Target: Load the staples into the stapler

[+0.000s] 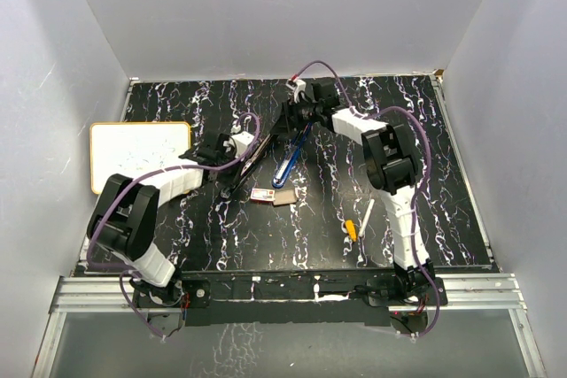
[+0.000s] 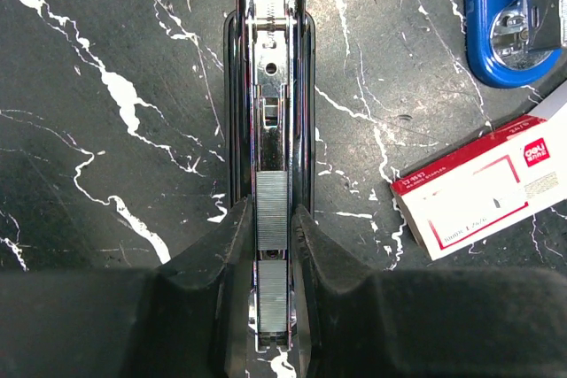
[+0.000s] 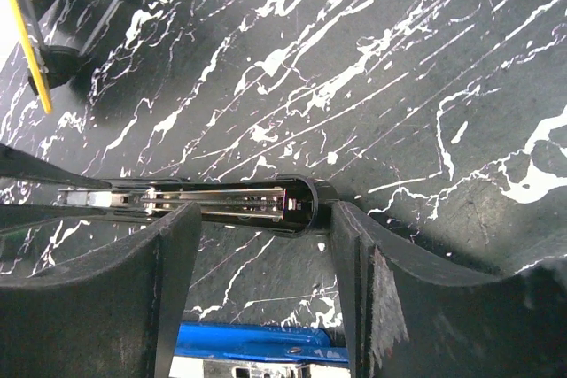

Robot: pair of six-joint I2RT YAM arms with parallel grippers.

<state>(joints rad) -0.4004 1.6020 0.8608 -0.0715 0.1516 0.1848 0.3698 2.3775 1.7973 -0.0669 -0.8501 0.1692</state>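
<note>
The black stapler [image 1: 235, 183] lies open on the table, its magazine channel [image 2: 271, 86] facing up. Two strips of staples [image 2: 271, 210] sit in the channel. My left gripper [image 2: 272, 219] straddles the channel from above, fingers pressed against its sides; in the top view it [image 1: 241, 164] is over the stapler's lower-left end. The red-and-white staples box [image 2: 483, 188] lies to the right, its tan tray [image 1: 282, 198] slid out. My right gripper [image 3: 263, 227] is open at the raised stapler lid [image 3: 221, 201]; the lid's end touches the right finger [image 3: 347, 227].
A blue stapler [image 1: 288, 165] lies between the arms, also in the left wrist view [image 2: 509, 15] and right wrist view [image 3: 257, 343]. A white pen and a yellow object lie right of centre. A whiteboard [image 1: 142, 155] sits at the left edge.
</note>
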